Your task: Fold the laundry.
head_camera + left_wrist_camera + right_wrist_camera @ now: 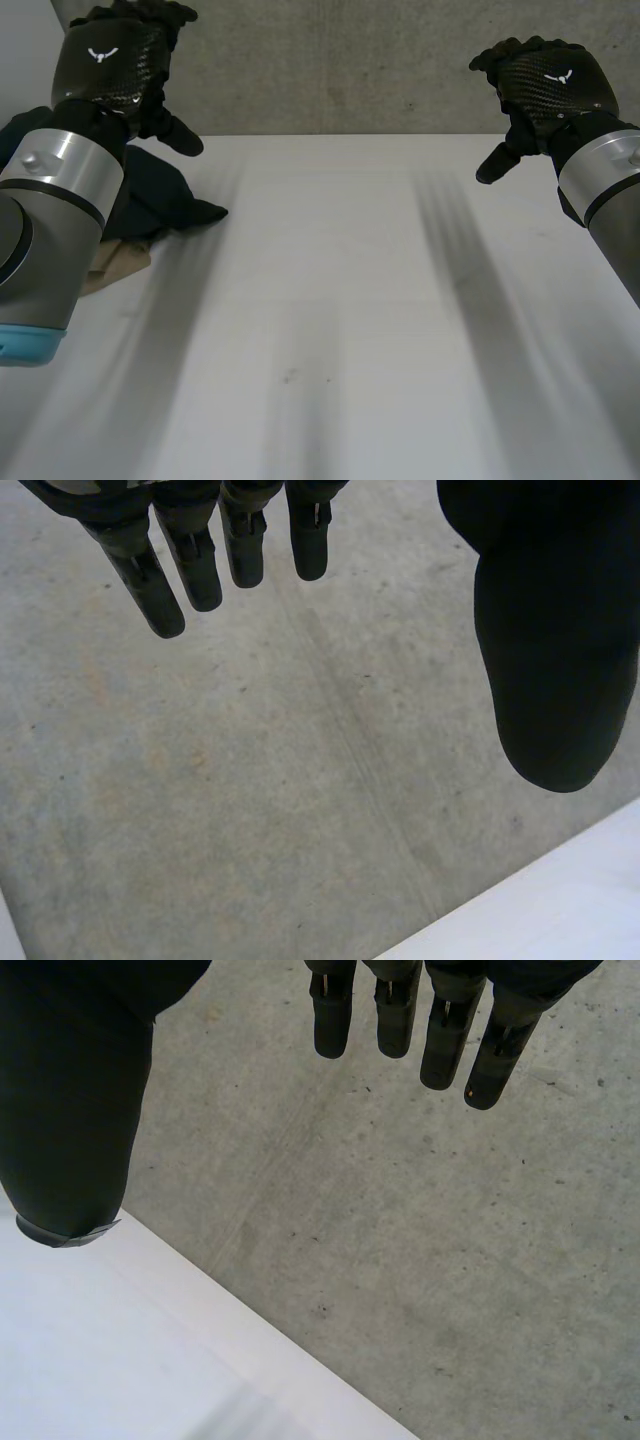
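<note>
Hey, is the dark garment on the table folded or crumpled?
Crumpled: the dark garment lies in a lumpy heap with no flat layers, next to a beige cloth, partly hidden behind the left arm.

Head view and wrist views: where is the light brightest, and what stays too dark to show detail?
Head view: the left arm glints at its metal band; the dark clothes show hardly any folds. Left wrist view: the table is brightest, the left hand plain black. Right wrist view: the same, table against right hand.
</note>
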`<action>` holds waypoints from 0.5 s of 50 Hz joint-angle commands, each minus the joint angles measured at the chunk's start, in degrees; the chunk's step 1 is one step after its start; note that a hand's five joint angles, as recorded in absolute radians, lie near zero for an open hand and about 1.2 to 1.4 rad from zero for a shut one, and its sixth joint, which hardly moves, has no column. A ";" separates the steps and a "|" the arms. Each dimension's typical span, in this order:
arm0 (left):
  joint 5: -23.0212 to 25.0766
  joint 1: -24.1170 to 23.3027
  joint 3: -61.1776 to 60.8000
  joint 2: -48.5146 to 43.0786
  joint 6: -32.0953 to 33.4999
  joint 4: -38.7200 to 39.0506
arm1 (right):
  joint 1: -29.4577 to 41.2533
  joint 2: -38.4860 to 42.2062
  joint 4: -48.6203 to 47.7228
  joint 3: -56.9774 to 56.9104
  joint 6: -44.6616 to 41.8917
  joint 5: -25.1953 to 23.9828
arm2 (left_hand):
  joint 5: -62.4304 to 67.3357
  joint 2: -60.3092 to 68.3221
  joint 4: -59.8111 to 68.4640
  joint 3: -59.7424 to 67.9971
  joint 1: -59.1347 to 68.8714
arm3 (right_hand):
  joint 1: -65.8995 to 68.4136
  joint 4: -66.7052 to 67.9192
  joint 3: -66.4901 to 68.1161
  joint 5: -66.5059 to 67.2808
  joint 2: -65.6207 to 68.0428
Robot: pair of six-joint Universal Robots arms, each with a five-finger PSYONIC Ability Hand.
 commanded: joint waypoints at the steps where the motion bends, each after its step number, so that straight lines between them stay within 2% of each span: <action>1: 7.42 8.72 0.12 -5.77 16.09 0.09 | -0.08 -0.09 0.00 -0.01 -0.08 -0.08 | -2.55 -1.76 -1.68 -2.13 -1.95 | -1.38 -3.47 -2.37 -3.70 -2.72; 3: 8.21 12.84 0.64 -9.09 22.40 0.44 | 0.01 -0.09 0.09 -0.01 -0.08 -0.08 | -2.55 -1.76 -1.68 -2.13 -1.95 | -1.38 -3.47 -2.37 -3.70 -2.72; 7: 8.30 17.42 3.97 -16.47 30.49 1.23 | 0.18 0.00 0.00 0.26 -0.08 -0.08 | -2.55 -1.76 -1.68 -2.13 -1.96 | -1.38 -3.47 -2.37 -3.70 -2.72; 11: 8.30 20.77 8.02 -24.12 34.99 1.41 | 0.27 0.00 0.09 0.61 -0.25 -0.08 | -2.55 -1.76 -1.68 -2.13 -1.96 | -1.38 -3.47 -2.37 -3.70 -2.72; 18: 8.21 24.99 12.86 -31.87 37.11 1.49 | 0.36 0.26 0.09 0.87 -0.34 -0.08 | -0.21 0.59 0.66 0.22 0.39 | -1.38 -3.47 -2.37 -3.70 -2.72; 20: 8.21 25.44 14.09 -33.54 37.20 1.58 | 0.36 0.61 0.09 0.87 -0.43 -0.08 | 10.17 10.97 11.04 10.60 10.77 | -1.38 -3.47 -2.37 -3.70 -2.72; 22: 8.21 25.35 14.88 -34.25 37.20 2.02 | 0.36 0.79 0.09 0.87 -0.43 -0.08 | 25.79 26.59 26.67 26.22 26.39 | -1.38 -3.47 -2.37 -3.70 -2.72; 23: 8.12 25.26 15.32 -34.60 37.29 2.46 | 0.36 0.88 0.09 0.87 -0.43 -0.08 | 41.03 41.82 41.90 41.45 41.62 | -1.38 -3.47 -2.37 -3.70 -2.72; 25: 8.12 24.91 15.59 -34.60 37.20 2.81 | 0.36 0.88 0.09 0.87 -0.52 -0.08 | 59.58 60.38 60.46 60.01 60.18 | -1.38 -3.47 -2.37 -3.70 -2.72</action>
